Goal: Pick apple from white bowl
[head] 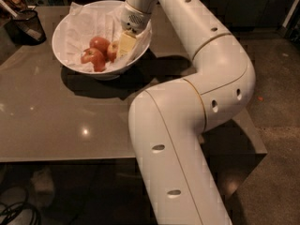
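Note:
The white bowl (104, 70) stands on the table at the back left, lined with crumpled white paper. Three red apples lie in it. The apple (112, 51) with a pale patch lies on the right, and two redder apples (96, 50) lie to its left. My gripper (124, 43) reaches down into the bowl from the right and sits right against the pale-patched apple, hiding part of it.
A small dark mesh cup (27, 26) with items in it stands at the table's far left corner. The glossy grey table (70, 121) runs toward the camera. My large white arm (201, 102) covers the right half of the view and hangs over the table's right edge.

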Robot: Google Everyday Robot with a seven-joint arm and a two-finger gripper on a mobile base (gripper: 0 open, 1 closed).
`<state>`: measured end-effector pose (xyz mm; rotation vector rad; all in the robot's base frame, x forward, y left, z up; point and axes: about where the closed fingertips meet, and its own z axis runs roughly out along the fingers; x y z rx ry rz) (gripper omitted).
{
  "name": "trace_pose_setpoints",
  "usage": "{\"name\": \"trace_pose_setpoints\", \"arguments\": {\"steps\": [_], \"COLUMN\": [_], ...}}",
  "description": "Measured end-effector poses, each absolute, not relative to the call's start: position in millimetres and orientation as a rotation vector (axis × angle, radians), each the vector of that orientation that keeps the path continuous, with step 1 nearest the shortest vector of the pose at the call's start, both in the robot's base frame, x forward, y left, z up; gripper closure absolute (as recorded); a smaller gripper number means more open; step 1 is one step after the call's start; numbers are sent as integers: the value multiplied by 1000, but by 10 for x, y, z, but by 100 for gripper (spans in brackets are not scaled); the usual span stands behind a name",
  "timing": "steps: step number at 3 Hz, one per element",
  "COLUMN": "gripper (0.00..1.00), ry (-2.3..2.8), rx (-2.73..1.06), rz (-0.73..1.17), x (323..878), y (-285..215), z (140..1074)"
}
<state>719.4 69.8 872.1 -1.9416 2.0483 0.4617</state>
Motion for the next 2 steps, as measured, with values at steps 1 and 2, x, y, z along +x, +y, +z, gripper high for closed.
{"name": "trace_pose_setpoints", "arguments": {"steps": [1, 2], "gripper": [22, 41], "ry": [2060, 2041], "rx": [-1934, -1906], "rz": [479, 464], "x": [7198, 7294], "y": [690, 761], "z": [8664, 8654]}}
